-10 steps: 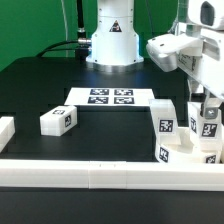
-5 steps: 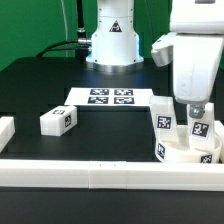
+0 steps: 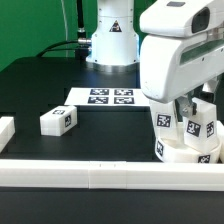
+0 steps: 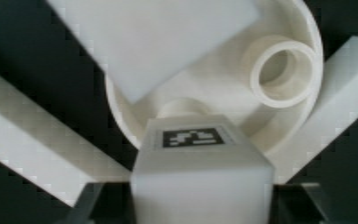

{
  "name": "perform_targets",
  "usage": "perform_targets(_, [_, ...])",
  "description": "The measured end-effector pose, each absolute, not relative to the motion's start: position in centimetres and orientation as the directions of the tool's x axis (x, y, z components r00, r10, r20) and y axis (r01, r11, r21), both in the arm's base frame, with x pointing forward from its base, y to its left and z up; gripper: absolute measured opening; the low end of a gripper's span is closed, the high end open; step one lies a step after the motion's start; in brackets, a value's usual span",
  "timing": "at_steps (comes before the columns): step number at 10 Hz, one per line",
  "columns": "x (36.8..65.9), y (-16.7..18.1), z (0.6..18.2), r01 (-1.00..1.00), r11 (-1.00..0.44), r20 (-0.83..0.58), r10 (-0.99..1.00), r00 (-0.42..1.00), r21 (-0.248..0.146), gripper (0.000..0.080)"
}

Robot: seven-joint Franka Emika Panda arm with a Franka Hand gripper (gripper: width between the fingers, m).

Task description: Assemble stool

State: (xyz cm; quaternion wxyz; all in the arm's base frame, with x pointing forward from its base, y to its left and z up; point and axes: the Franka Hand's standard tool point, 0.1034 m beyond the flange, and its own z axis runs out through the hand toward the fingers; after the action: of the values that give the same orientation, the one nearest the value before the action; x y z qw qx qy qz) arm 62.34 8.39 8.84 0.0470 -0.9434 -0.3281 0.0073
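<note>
- At the exterior view's right, close behind the front border rail (image 3: 90,176), lies the stool seat (image 3: 186,156): a thick round disc of smooth white plastic with square black-and-white tags on its rim.
- The wrist view shows a raised round collar with a hole (image 4: 286,72) on the seat's flat face.
- The gripper (image 3: 203,112) has its dark fingers (image 4: 105,196) pinched narrowly on the flat sides of the held leg (image 3: 207,128), a stubby white block that bears a tag and stands upright over the seat. Whether its lower end touches the seat cannot be told.
- A standing leg (image 3: 165,120), also blocky and tagged, rises from the seat just beside it.
- The loose leg (image 3: 58,120) lies on its side on the matte black table (image 3: 40,85), well apart.
- The marker board (image 3: 110,97), thin and flat, lies further back.
</note>
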Motion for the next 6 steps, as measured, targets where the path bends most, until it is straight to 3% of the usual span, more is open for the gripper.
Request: perform_targets(6, [62.60,9.25,8.87,0.250,-0.964,0.001,0.251,0.968,-0.089,0.0338])
